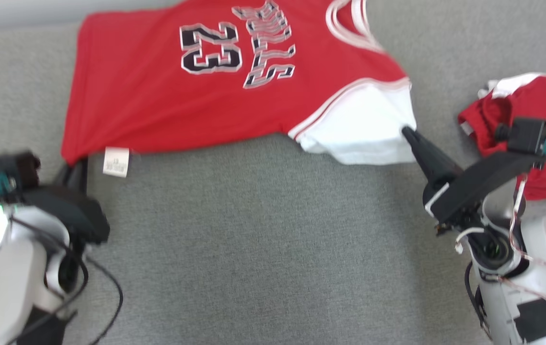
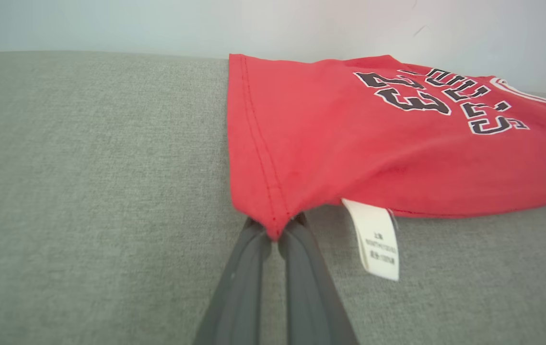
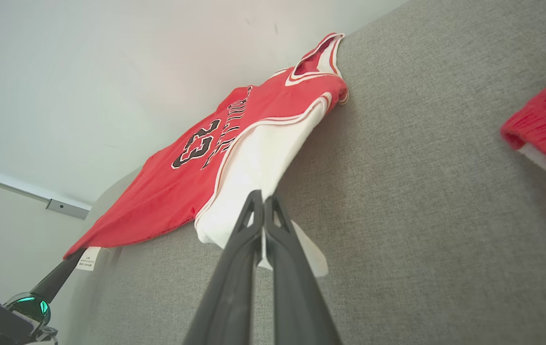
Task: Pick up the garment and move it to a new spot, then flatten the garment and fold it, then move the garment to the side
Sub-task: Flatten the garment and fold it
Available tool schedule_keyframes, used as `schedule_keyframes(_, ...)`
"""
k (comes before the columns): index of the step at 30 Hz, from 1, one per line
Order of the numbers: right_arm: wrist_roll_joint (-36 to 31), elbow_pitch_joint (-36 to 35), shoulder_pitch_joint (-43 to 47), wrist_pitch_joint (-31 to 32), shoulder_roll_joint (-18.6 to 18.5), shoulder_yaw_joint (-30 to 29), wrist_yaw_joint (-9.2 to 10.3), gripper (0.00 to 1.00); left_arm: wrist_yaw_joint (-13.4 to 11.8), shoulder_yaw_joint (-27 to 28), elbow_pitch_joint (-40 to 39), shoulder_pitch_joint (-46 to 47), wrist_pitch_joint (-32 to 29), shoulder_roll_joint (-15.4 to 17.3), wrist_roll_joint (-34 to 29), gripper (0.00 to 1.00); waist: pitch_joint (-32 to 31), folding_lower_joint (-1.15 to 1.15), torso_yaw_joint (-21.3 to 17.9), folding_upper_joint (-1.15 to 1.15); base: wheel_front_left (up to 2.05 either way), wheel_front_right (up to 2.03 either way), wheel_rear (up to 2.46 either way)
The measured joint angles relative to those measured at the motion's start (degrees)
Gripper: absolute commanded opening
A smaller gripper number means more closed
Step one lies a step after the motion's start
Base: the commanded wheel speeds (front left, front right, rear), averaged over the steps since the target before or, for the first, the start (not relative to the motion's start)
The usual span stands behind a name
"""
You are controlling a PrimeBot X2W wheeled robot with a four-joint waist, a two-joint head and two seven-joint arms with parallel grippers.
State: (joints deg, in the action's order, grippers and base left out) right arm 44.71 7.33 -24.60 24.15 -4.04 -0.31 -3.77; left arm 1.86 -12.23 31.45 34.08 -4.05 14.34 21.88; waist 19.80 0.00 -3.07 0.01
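Observation:
The garment [image 1: 167, 105] is a red basketball jersey with "23" and a white sleeve panel, stretched across the far part of the grey surface. My left gripper [image 1: 75, 165] is shut on its near left hem corner; in the left wrist view the fingers pinch the red corner of the garment [image 2: 301, 143] at the left gripper [image 2: 275, 235]. My right gripper [image 1: 406, 130] is shut on the white sleeve edge; the right wrist view has the right gripper [image 3: 262, 203] clamped on the white cloth of the garment [image 3: 181, 177]. A white care label [image 1: 116, 162] hangs from the hem.
A second red and white garment [image 1: 536, 120] lies crumpled at the right edge, just beyond my right arm. The grey fabric surface [image 1: 263, 249] spreads wide in front of the jersey. A pale wall [image 3: 86, 72] stands behind the surface's far edge.

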Motion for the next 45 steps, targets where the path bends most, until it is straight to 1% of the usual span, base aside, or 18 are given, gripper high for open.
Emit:
schedule_keyframes(6, 0.00, -2.43, 5.93, -0.49, -0.15, -1.15, -0.26, 0.00, 0.46, -0.12, 1.92, -5.04, 2.64, -1.14, 0.83, 0.00, -4.39, -0.01, 0.42, -0.01, 0.00, 0.00, 0.00)
schedule_keyframes(13, 0.35, -6.54, 17.90, 0.16, -0.97, -2.83, -0.15, 0.00, 0.74, -0.90, 3.33, -12.94, 4.69, -1.53, 0.83, 0.00, -9.95, -0.01, 1.69, -0.01, 0.00, 0.00, 0.00)
schedule_keyframes(19, 0.35, -11.74, 28.08, 2.44, -1.25, -2.67, 1.02, 0.00, 0.57, -0.80, 3.01, -20.84, 6.26, -1.54, 1.36, 0.00, -14.81, -0.01, 2.96, -0.01, 0.00, 0.00, 0.00)
schedule_keyframes(26, 0.16, -17.24, 36.36, 5.24, -1.21, -1.80, 3.05, 0.00, -0.34, -0.78, 0.20, -28.02, 7.76, -1.65, 1.74, 0.00, -19.32, -0.02, 4.06, -0.02, 0.00, 0.00, 0.00)
schedule_keyframes(30, 0.16, -18.83, 38.75, 7.06, -1.18, -1.25, 4.04, 0.00, -0.42, -0.88, -0.71, -29.36, 7.86, -1.77, 1.77, 0.00, -20.28, -0.01, 4.53, -0.02, 0.00, 0.00, 0.00)
schedule_keyframes(38, -0.37, -20.63, 41.83, 9.70, -1.29, -1.10, 6.99, 0.00, -1.09, -1.05, -2.76, -31.71, 7.45, -1.88, 1.83, 0.00, -19.30, 0.00, 4.33, -0.01, 0.00, 0.00, 0.00)
schedule_keyframes(42, -0.35, -20.64, 42.30, 10.82, -1.22, -1.25, 7.91, 0.00, -1.35, -1.37, -3.20, -31.64, 6.51, -1.81, 1.82, 0.00, -18.32, 0.01, 4.37, -0.02, 0.00, 0.00, 0.00)
schedule_keyframes(45, -0.34, -20.52, 44.79, 11.46, -1.19, -1.75, 8.43, 0.00, -1.36, -1.70, -3.43, -31.46, 5.76, -1.85, 1.76, 0.00, -17.70, 0.01, 4.83, -0.01, 0.00, 0.00, 0.00)
